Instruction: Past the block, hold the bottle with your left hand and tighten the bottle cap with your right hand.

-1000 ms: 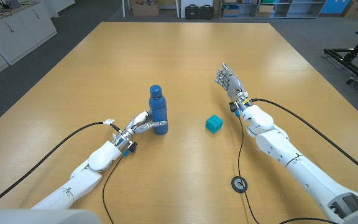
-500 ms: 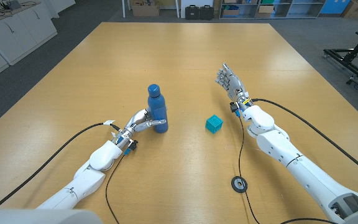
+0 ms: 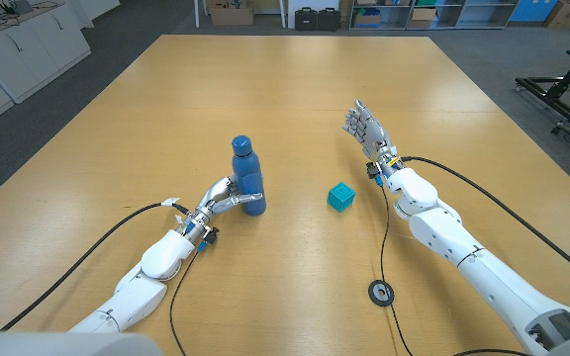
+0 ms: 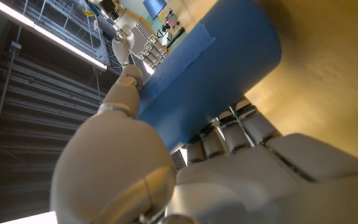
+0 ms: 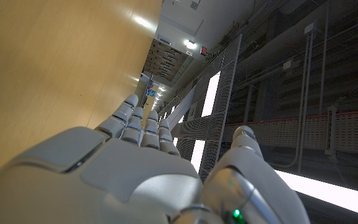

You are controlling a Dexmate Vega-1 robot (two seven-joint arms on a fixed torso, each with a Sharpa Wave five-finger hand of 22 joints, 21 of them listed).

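Surface: wooden table [image 3: 295,89] in a workshop, with cabinets and shelving behind it.
Landmark: teal block [image 3: 340,196], standing on the table between the two arms.
Change: over the last second the blue bottle [image 3: 247,176] has slid further from the block, carried along in the left hand's grasp; it has stayed upright with its cap [image 3: 242,146] on top. The right hand has not moved.
Meaning: I judge that the holding half of the task is under way, with the left hand repositioning the bottle; tightening has not begun, since nothing touches the cap.
Left hand [image 3: 228,197]: closed around the lower body of the bottle, fingers wrapped on its side; the left wrist view shows fingers [image 4: 229,134] pressed on the blue wall.
Right hand [image 3: 366,129]: empty, fingers straight and apart, raised past the block on the side opposite the bottle.
Bottle versus right hand: well apart, with the block nearer the robot than the line between them, so the right hand can pass beyond the block to reach the cap.
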